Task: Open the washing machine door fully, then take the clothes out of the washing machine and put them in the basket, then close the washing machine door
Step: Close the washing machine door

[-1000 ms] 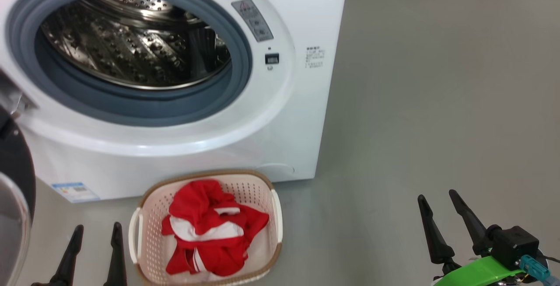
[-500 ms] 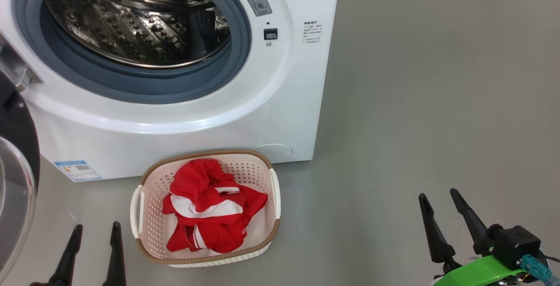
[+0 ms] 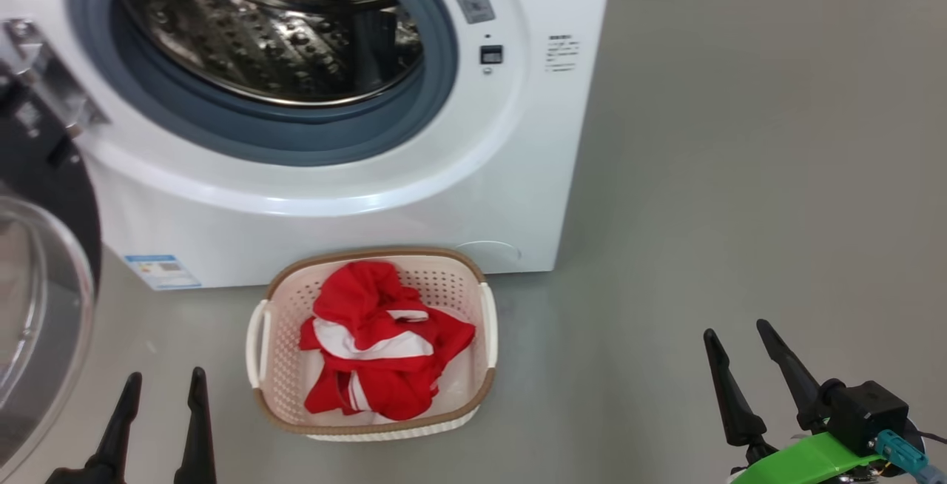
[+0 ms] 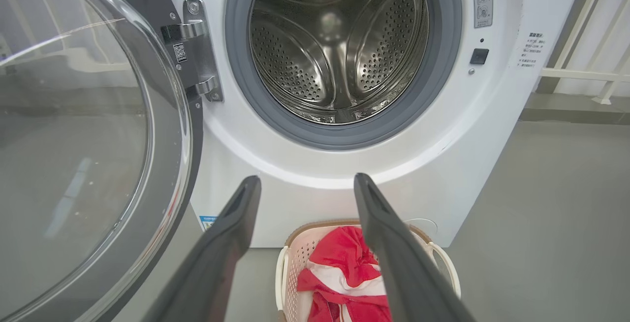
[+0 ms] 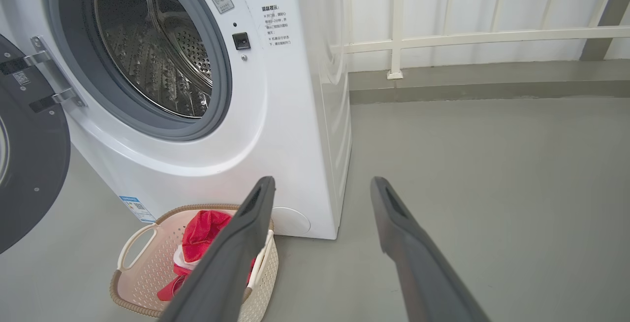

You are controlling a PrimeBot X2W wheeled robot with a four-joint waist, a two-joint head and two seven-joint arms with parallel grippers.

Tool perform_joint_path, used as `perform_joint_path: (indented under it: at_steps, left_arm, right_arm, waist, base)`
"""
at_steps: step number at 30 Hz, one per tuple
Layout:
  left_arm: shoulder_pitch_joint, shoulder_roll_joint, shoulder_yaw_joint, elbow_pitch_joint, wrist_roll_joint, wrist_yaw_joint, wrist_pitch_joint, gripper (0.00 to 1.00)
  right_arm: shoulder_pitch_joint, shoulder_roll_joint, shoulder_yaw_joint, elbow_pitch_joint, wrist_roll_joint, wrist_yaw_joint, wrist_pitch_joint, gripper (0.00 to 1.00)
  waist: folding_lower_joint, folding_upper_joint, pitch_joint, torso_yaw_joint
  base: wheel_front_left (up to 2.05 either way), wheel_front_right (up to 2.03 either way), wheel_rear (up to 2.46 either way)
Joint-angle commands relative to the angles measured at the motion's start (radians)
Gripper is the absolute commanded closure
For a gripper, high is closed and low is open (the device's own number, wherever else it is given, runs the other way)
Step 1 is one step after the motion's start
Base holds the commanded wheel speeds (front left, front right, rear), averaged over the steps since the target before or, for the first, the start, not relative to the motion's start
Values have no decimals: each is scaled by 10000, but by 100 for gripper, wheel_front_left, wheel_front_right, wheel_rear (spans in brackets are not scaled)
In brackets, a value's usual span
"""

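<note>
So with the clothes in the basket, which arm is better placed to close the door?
Left. The open washing machine door hangs on the left, beside the open left gripper; the right gripper is far off.

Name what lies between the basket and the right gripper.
Only bare grey floor lies between the basket and the right gripper, as the head view shows.

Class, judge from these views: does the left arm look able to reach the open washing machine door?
Probably yes. The washing machine door hangs open just left of the left gripper, which is open and empty; nothing lies between them.
</note>
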Motion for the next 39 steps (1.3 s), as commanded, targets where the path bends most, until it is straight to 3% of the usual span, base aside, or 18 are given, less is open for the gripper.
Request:
perform_joint_path:
  at_steps: [1, 26, 33, 39]
  left_arm:
    - [-252, 72, 335, -168, -76, -50, -122, 0]
    - [517, 57, -513, 204, -1249, 798, -122, 0]
    - [732, 57, -605, 195, -1350, 953, -122, 0]
    - [970, 57, -536, -37, -1573, 1118, -122, 0]
  right_arm:
    - [-289, -151, 242, -196, -6, 48, -65, 0]
    - [-561, -852, 1405, 267, 183, 48, -65, 0]
    - [-523, -825, 1609, 362, 284, 48, -65, 0]
    - [-725, -780, 1947, 492, 350, 48, -65, 0]
  waist:
    - [0, 0, -76, 300]
    - [0, 0, -582, 4416]
    - [0, 0, -842, 5184]
    - [0, 0, -868, 5247]
  base:
    - [0, 0, 0]
    - [0, 0, 0]
    - [0, 0, 0]
    - [0, 0, 0]
